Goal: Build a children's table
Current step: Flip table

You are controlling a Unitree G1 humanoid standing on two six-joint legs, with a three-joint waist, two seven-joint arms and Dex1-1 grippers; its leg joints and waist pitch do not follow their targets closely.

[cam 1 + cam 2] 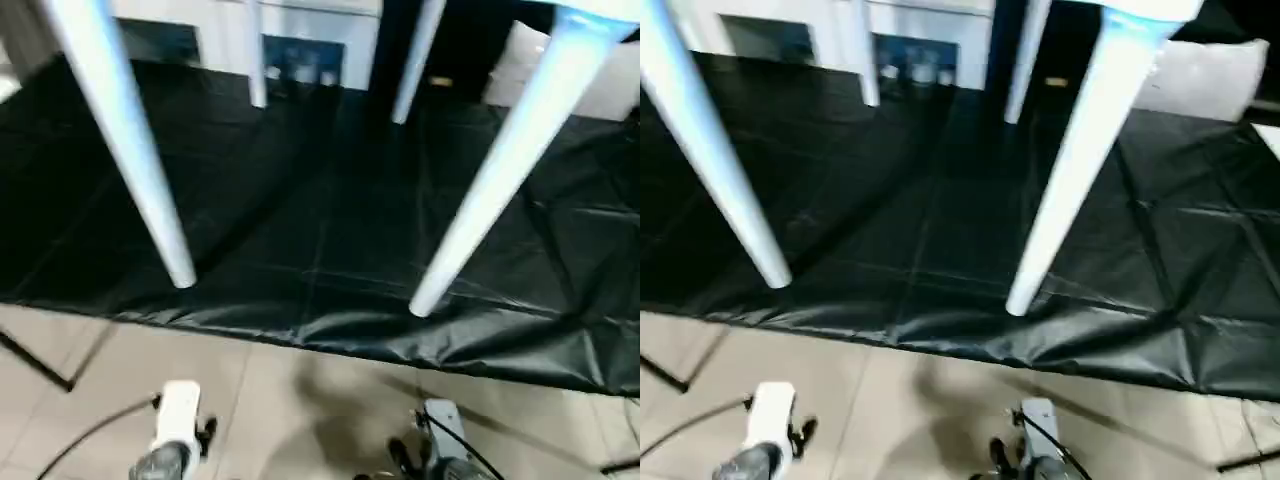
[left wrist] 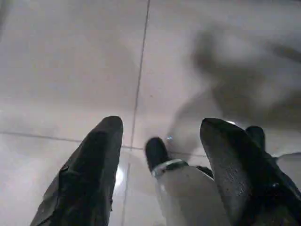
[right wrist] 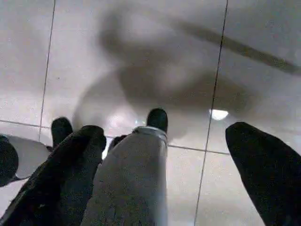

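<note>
- Standing on the black sheet (image 1: 300, 200), the children's table (image 1: 500, 170) was well ahead of both hands.
- Left hand (image 2: 160, 165) fingers were apart, holding nothing.
- Right hand (image 3: 188, 174) fingers were wide apart over the floor (image 3: 141, 47).

Four white table legs (image 1: 130, 140), standing.

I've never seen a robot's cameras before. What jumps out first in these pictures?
Four long white legs of the children's table slant down onto a black sheet spread over a worktable above the pale tiled floor; two stand near, two further back by white cabinets. Low in the head views, the left gripper and right gripper hang open over bare tiles, holding nothing.
</note>
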